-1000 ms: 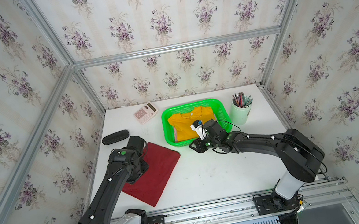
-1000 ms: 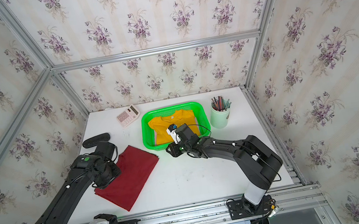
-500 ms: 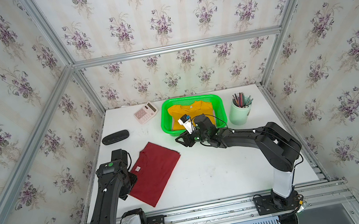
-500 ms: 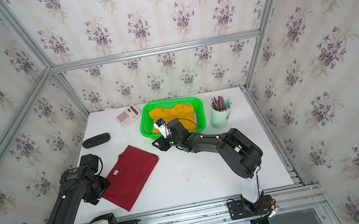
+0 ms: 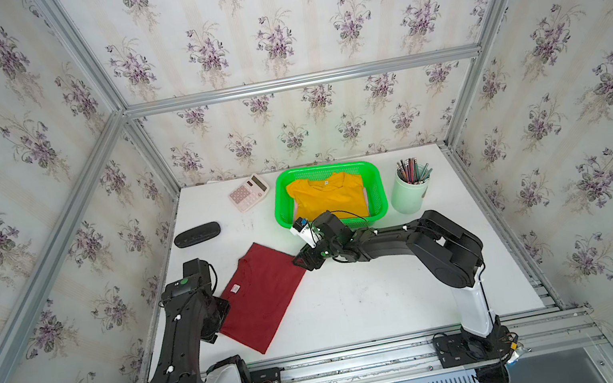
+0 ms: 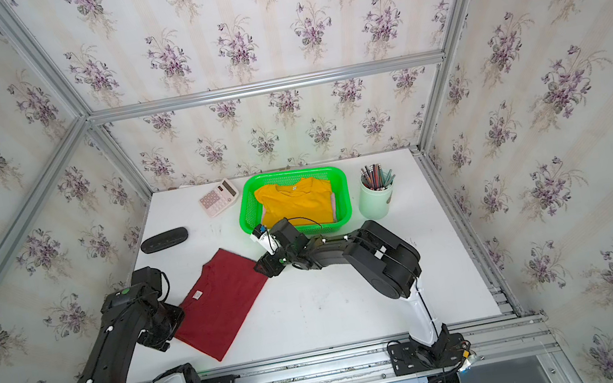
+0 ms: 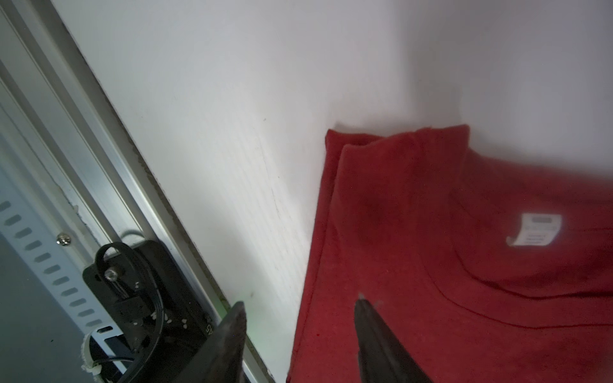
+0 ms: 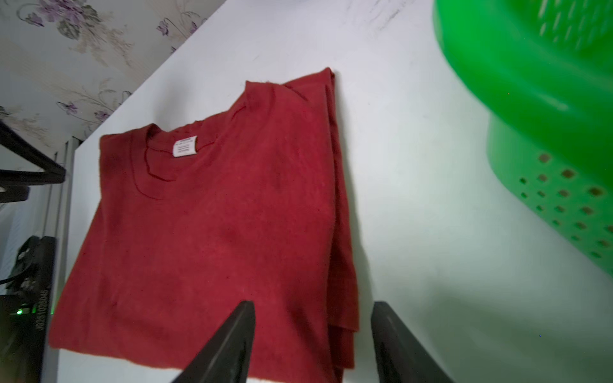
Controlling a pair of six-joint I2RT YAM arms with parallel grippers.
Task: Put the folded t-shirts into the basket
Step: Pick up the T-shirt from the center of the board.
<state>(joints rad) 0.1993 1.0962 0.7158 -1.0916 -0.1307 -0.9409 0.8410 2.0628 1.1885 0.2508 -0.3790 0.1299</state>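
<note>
A dark red folded t-shirt (image 5: 262, 292) (image 6: 222, 303) lies flat on the white table, label up. In the green basket (image 5: 280, 201) (image 6: 245, 211) lies a mustard yellow t-shirt (image 5: 329, 199) (image 6: 296, 202), with a pink sliver (image 6: 334, 206) showing beside it. My left gripper (image 5: 220, 320) (image 7: 300, 305) is open at the red shirt's (image 7: 431, 265) left edge, one finger over the cloth and one over bare table. My right gripper (image 5: 301, 263) (image 8: 313, 306) is open at the red shirt's (image 8: 215, 232) right corner, its fingers on either side of the folded edge, just in front of the basket (image 8: 547, 132).
A pink calculator (image 5: 249, 191) and a black case (image 5: 197, 234) lie at the back left. A pale green pencil cup (image 5: 408, 194) stands right of the basket. The table's metal edge rail (image 7: 109, 185) runs close beside my left gripper.
My right arm swung left from the basket to the red shirt's right corner and its jaws widened. My left arm drew back off the shirt's top to its left edge.
</note>
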